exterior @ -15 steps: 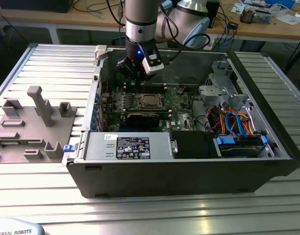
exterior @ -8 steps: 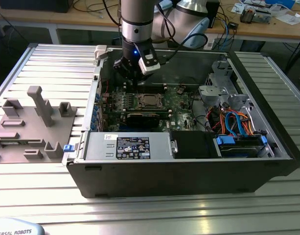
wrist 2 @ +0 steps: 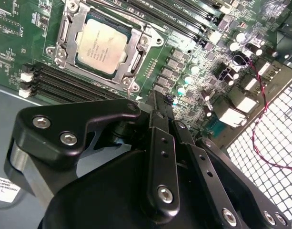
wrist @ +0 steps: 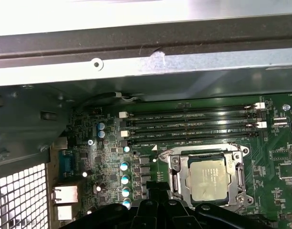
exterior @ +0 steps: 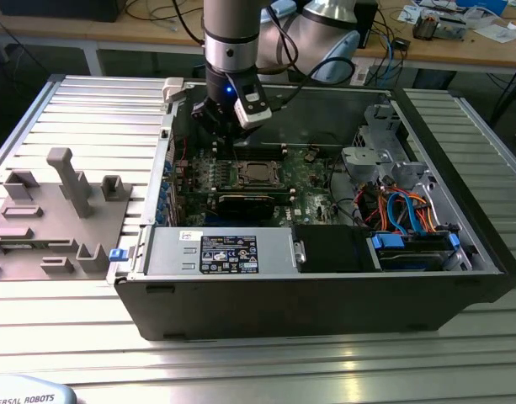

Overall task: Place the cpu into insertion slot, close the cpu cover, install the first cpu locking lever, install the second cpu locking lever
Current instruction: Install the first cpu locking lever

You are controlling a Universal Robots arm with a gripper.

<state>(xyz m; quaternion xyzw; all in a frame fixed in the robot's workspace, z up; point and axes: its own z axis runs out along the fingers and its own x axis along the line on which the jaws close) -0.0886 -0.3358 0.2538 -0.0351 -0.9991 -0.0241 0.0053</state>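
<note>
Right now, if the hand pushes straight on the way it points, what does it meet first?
Probably the green motherboard, beside the covered cpu; the hand points at the board next to the socket, though depth is unclear.

Arm: grey, cylindrical, pointing straight down.
Gripper: black metal two-finger gripper (wrist 2: 157, 102), fingertips pressed together, holding nothing.
</note>
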